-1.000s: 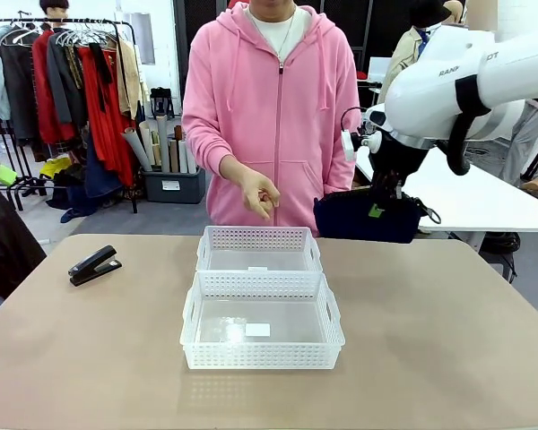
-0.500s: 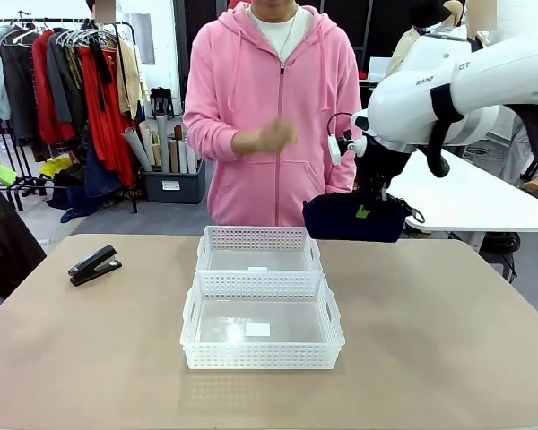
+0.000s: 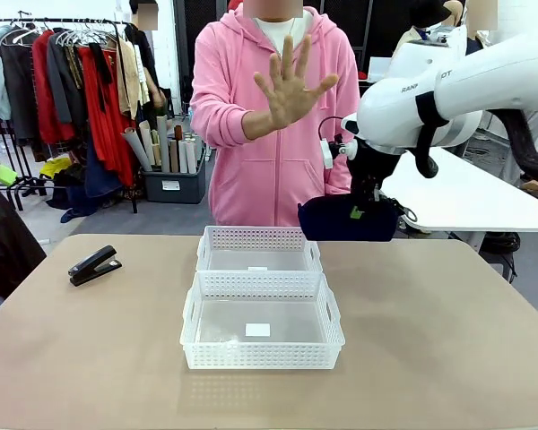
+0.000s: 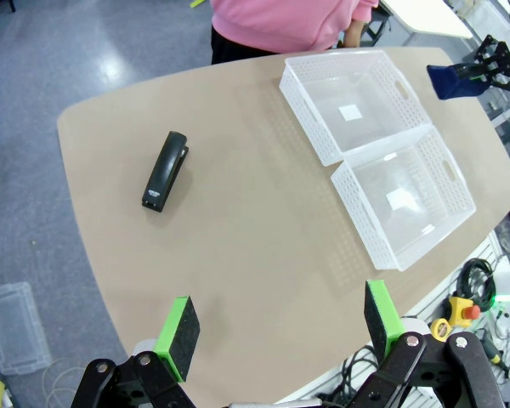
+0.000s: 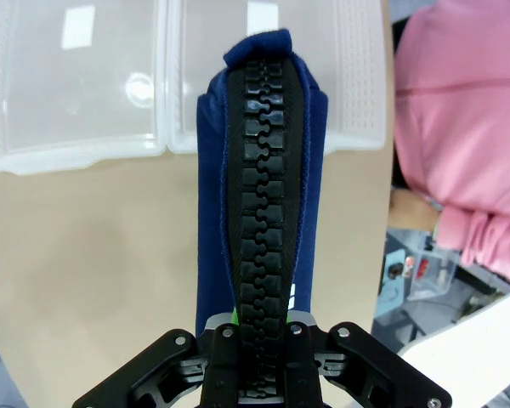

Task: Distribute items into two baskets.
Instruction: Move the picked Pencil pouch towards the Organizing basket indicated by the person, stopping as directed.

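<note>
A: Right gripper clamped on pouch by its zipper edge, centre-right, so it hangs ready to drop. Over far basket or beside it, hard to tell.
B: Left gripper spread, idle. Stapler mid-left on table. Person's hand up, palm out: reads as stop.

table: tan, rounded edge | centre: near basket and far basket (walls touching), lined up 6 to 12 o'clock | 10 o'clock: black stapler, well apart from both
</note>
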`<act>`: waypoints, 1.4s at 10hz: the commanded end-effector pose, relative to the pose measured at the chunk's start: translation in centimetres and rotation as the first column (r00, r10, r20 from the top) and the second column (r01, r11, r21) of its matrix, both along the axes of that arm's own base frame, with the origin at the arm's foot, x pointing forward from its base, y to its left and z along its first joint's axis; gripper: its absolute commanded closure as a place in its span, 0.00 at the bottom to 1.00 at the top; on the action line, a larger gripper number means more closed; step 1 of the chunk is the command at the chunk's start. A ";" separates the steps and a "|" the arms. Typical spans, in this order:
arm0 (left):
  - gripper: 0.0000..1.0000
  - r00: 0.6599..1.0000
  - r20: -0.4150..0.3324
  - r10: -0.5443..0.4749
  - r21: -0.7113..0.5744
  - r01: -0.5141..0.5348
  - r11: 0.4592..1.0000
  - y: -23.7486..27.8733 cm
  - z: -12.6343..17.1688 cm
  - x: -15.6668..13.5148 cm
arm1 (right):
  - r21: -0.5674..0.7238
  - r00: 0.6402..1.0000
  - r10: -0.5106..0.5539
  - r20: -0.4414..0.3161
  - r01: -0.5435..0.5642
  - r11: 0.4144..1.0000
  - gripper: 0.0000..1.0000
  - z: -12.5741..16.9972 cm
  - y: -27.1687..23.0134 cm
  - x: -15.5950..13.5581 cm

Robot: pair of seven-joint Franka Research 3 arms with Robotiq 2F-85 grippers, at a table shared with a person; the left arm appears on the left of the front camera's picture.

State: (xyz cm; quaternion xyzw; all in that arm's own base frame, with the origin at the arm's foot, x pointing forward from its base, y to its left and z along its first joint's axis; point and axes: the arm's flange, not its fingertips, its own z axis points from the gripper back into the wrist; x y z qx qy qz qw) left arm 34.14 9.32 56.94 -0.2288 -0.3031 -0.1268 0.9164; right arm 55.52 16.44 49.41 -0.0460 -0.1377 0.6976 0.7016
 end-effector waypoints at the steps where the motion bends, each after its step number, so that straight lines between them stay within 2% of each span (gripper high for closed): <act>1: 0.00 1.000 -0.001 0.003 0.003 -0.003 1.000 0.0 0.0 0.0 | -0.023 0.997 -0.074 0.034 0.075 0.997 1.00 2.8 -6.9 -3.6; 3: 0.00 1.000 -0.001 0.003 0.003 -0.003 1.000 0.0 0.0 0.0 | 0.030 0.986 -0.166 -0.003 0.166 0.986 1.00 3.7 -13.1 -8.8; 4: 0.00 1.000 -0.001 0.003 0.003 -0.003 1.000 0.0 0.0 0.0 | 0.056 0.988 -0.154 -0.023 0.155 0.986 1.00 3.2 -13.7 -9.3; 9: 0.00 1.000 -0.001 0.003 0.003 -0.003 1.000 0.0 0.0 0.0 | 0.048 0.990 -0.097 -0.100 0.103 0.994 1.00 3.8 -12.5 -8.4; 10: 0.00 1.000 -0.001 0.003 0.003 -0.003 1.000 0.0 0.0 0.0 | 0.027 0.988 -0.132 -0.074 0.135 0.991 1.00 2.9 -12.3 -9.3; 14: 0.00 1.000 -0.001 0.003 0.003 -0.003 1.000 0.0 0.0 0.0 | 0.027 0.988 -0.132 -0.074 0.135 0.991 1.00 2.9 -12.3 -9.3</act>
